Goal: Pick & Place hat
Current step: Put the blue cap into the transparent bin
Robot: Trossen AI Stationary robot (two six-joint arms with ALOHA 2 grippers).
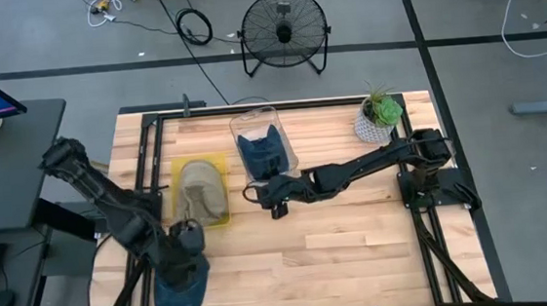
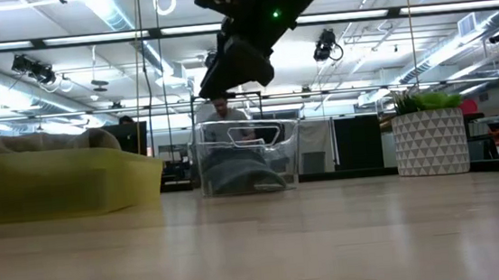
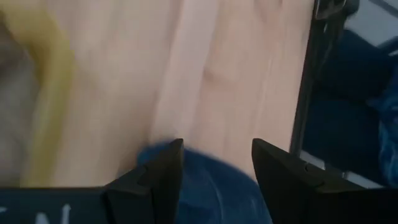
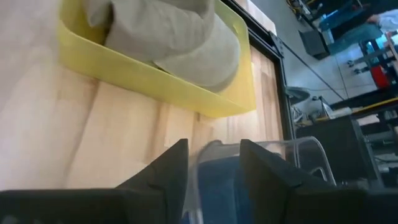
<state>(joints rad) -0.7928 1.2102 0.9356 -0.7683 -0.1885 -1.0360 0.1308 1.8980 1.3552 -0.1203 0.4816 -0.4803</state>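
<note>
Two hands, but your left hand [image 1: 186,256] is nearest: spread open right over the blue hat [image 1: 180,289] at lower left of the bench [image 1: 340,255] (the right hand [image 1: 262,195], also open, waits mid-frame).

Grey floor with loose cables [image 1: 195,27]; floor fan [image 1: 284,30]; ceiling strip lights [image 2: 111,7]

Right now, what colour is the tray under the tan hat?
Yellow plastic tray, clearest in the right wrist view.
</note>
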